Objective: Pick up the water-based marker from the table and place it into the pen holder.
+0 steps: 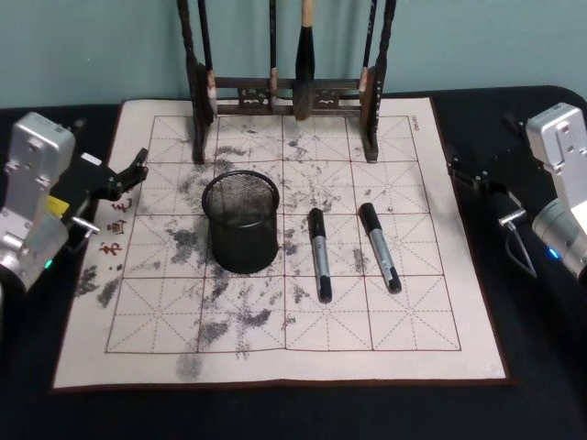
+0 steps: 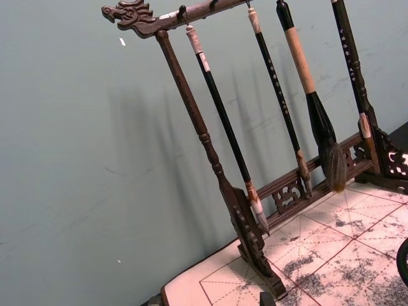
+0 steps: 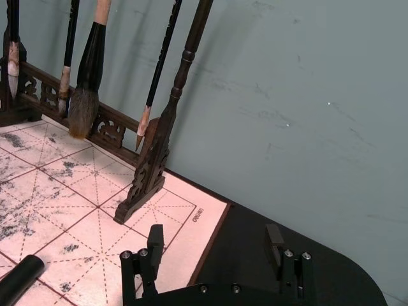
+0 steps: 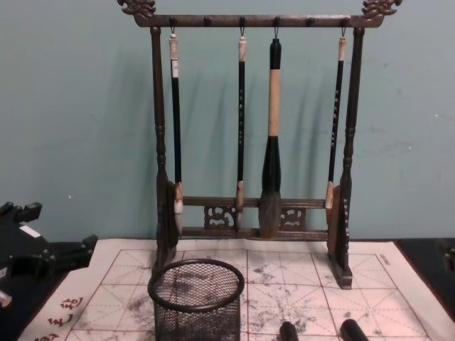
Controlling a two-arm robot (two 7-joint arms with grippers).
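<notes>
Two black-capped grey markers lie side by side on the white grid mat [image 1: 275, 353]: one [image 1: 319, 254] just right of the pen holder, the other [image 1: 379, 247] further right. The pen holder [image 1: 241, 222], a round black mesh cup, stands upright on the mat and holds nothing that I can see. It also shows in the chest view [image 4: 197, 298], with the two marker caps [image 4: 288, 331] [image 4: 353, 329] low beside it. My left gripper [image 1: 133, 176] hovers open at the mat's left edge. My right gripper [image 1: 459, 171] [image 3: 215, 245] is open over the mat's far right corner, holding nothing.
A tall dark wooden brush rack [image 1: 284, 92] with several hanging brushes stands along the mat's far edge, in front of a teal wall. The black tabletop [image 1: 541, 367] surrounds the mat. Grey ink stains cover the mat's centre.
</notes>
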